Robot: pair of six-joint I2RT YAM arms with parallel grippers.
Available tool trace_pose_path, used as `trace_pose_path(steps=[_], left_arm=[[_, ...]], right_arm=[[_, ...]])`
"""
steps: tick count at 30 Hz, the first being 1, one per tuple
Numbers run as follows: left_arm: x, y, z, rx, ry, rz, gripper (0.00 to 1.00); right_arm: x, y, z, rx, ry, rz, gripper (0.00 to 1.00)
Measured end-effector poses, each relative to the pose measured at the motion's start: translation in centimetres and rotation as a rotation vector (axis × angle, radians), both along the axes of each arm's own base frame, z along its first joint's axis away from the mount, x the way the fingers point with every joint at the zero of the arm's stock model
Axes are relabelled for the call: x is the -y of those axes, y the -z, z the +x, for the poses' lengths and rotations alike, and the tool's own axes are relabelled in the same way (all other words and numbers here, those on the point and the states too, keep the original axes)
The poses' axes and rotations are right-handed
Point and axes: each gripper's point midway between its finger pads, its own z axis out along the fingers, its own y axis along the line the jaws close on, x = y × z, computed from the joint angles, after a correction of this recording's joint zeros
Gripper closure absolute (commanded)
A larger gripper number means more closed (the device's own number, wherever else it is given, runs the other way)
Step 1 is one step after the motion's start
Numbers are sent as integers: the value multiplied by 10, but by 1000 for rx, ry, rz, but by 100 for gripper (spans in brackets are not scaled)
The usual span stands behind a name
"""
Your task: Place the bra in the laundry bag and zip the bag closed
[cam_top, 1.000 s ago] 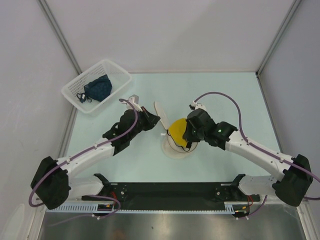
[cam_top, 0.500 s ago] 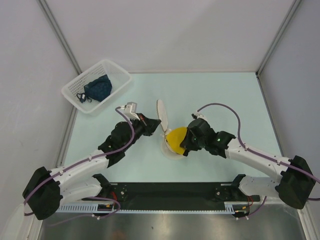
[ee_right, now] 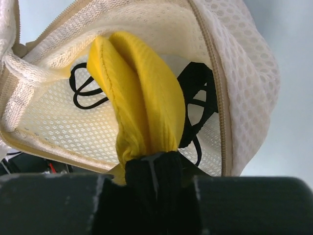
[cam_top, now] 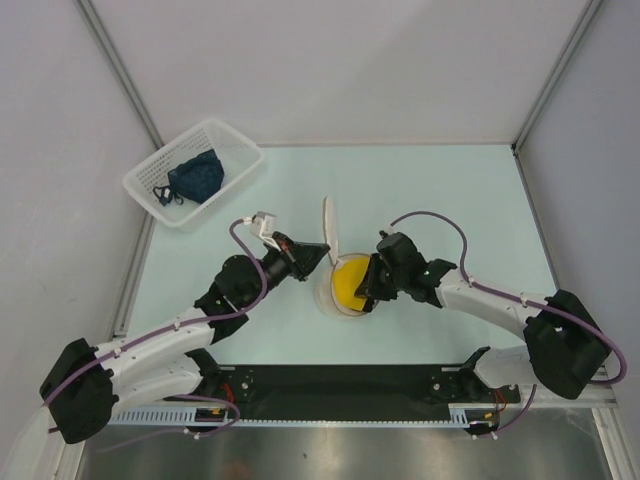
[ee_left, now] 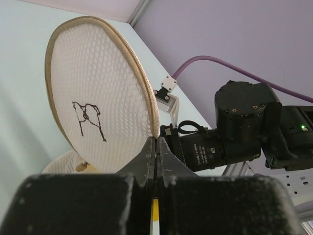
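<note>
- While the right gripper (ee_right: 151,164) pinches the lower end of the bra (ee_right: 142,93), the folded yellow garment stands inside the laundry bag (ee_right: 244,88), its two soft padded halves pressed together.
- Thin black loops (ee_right: 195,93) lie against the bag's inner mesh behind the bra. Only the right wrist view shows them.
- The left gripper (ee_left: 155,147) is clenched on the beige zip rim of the lid (ee_left: 98,98), holding that round disc up on edge beside the bag's open mouth.
- The lid is fine white honeycomb mesh with a small dark bra drawing (ee_left: 88,117) near its middle, seen only in the left wrist view.
- From above, the bag is a squat cream drum on the pale green table (cam_top: 450,200), between the two grippers, with yellow filling its opening.
- Well apart, at the far left corner, a white slatted basket (cam_top: 230,150) holds a dark blue garment (cam_top: 195,175).
</note>
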Motion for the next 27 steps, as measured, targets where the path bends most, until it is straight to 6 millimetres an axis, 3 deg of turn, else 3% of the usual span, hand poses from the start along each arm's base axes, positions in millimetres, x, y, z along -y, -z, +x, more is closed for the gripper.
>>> trace_pose_path(steps=[2, 16, 19, 22, 23, 27], left_arm=[[0, 0, -1, 4, 6, -3, 100], [6, 13, -19, 6, 63, -5, 100], [7, 16, -21, 3, 67, -5, 100], [7, 16, -21, -4, 62, -9, 100], [6, 16, -20, -8, 54, -10, 100], [1, 23, -14, -35, 8, 1, 100]], right_arm=[[0, -1, 0, -8, -4, 10, 100], [-2, -10, 10, -162, 307, 281, 99], [-11, -3, 19, -160, 324, 280, 91], [-17, 11, 22, -171, 314, 236, 75], [-18, 13, 22, -169, 308, 224, 66], [-19, 15, 19, -150, 271, 191, 46]])
